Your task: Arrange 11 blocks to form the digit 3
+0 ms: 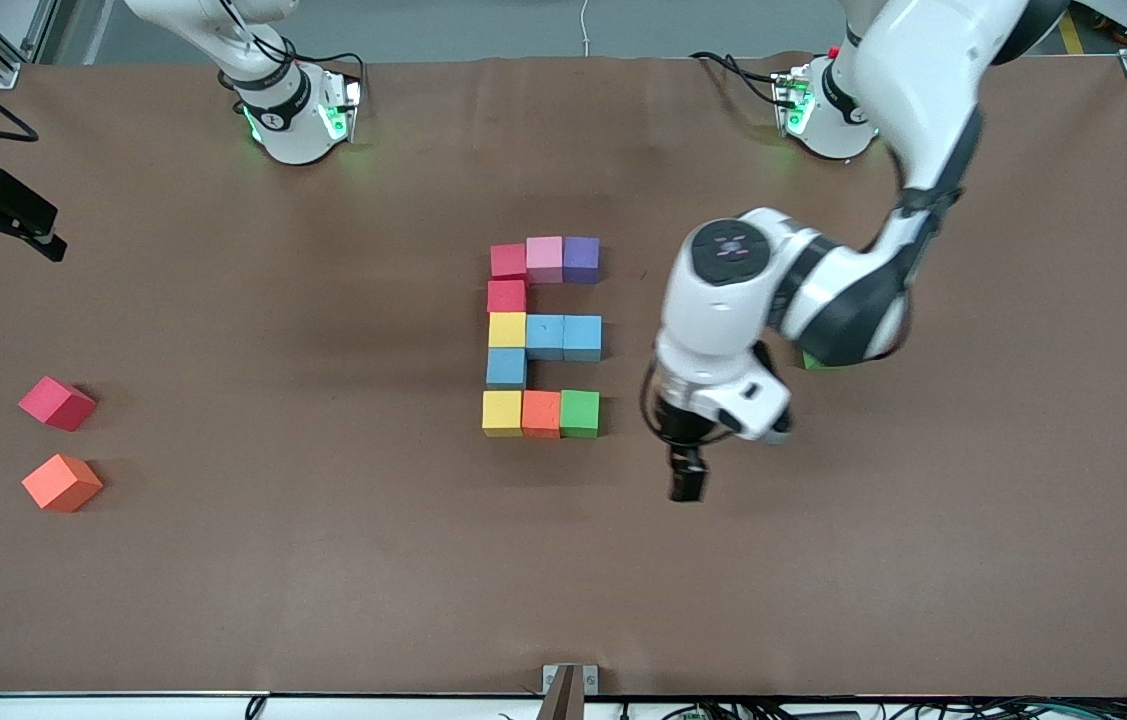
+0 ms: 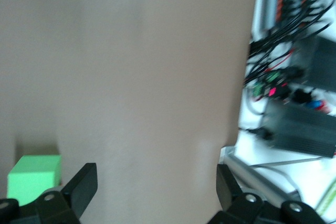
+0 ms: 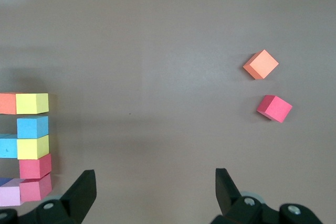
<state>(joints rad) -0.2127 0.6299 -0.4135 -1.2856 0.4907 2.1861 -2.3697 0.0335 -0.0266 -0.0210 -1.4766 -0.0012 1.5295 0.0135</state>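
In the middle of the front view sits the digit 3 [image 1: 543, 335], built of eleven touching blocks. Its upper bar is a red cube [image 1: 509, 261], a pink cube [image 1: 544, 258] and a purple cube [image 1: 581, 258]. A second red cube [image 1: 506, 296] joins that bar to the middle bar, made of a yellow cube [image 1: 507, 329] and two light blue cubes [image 1: 544, 335] [image 1: 582, 335]. A third light blue cube [image 1: 506, 367] leads down to the lowest bar of yellow [image 1: 501, 411], orange [image 1: 541, 412] and green [image 1: 579, 412]. Both joining cubes lie on the side toward the right arm's end of the table, so from this camera the figure reads mirrored. Well apart from it, at the frame's edge toward the right arm's end, lie a loose red block [image 1: 57, 403] and, lower in the frame, a loose orange block [image 1: 62, 482], both turned askew and not touching. A loose green block [image 1: 816, 361] peeks out from under the left arm's elbow. The left gripper [image 1: 688, 488] hangs over bare brown table [image 1: 323, 600] in the lower middle of the frame, beside the figure's green end. Its wrist view shows the fingers [image 2: 84, 184] spread wide with nothing between them, and the figure's green block low in the corner. The right gripper [image 3: 155, 187] is over bare table between the figure and the two loose blocks, its fingers [image 3: 84, 187] likewise released and empty.
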